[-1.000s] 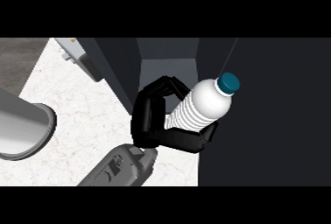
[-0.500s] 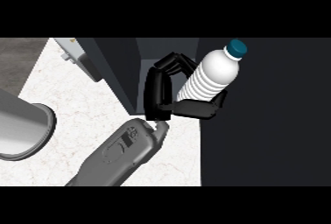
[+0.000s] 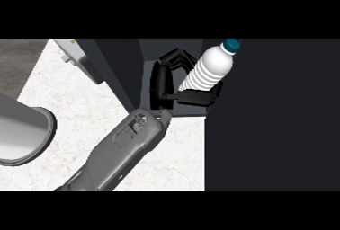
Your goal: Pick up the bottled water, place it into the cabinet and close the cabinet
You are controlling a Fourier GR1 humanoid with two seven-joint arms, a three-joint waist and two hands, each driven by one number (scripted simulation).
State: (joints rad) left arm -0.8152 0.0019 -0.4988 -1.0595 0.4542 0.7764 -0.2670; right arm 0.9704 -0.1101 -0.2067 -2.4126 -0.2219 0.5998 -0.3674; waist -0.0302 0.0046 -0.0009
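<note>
The bottle (image 3: pixel 211 68) is held tilted inside the open cabinet (image 3: pixel 279 117), at its right part, cap towards the upper right. It is wrapped from the left and below by the hand (image 3: pixel 167 85). The forearm (image 3: pixel 119 150) is stretched over the counter (image 3: pixel 73 96). The door (image 3: pixel 79 56) is seen at the upper left.

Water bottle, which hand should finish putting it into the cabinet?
Probably the left hand: it is already curled round the water bottle at the open cabinet. No other hand shows; only a grey cylinder sits at the view's left edge.
</note>
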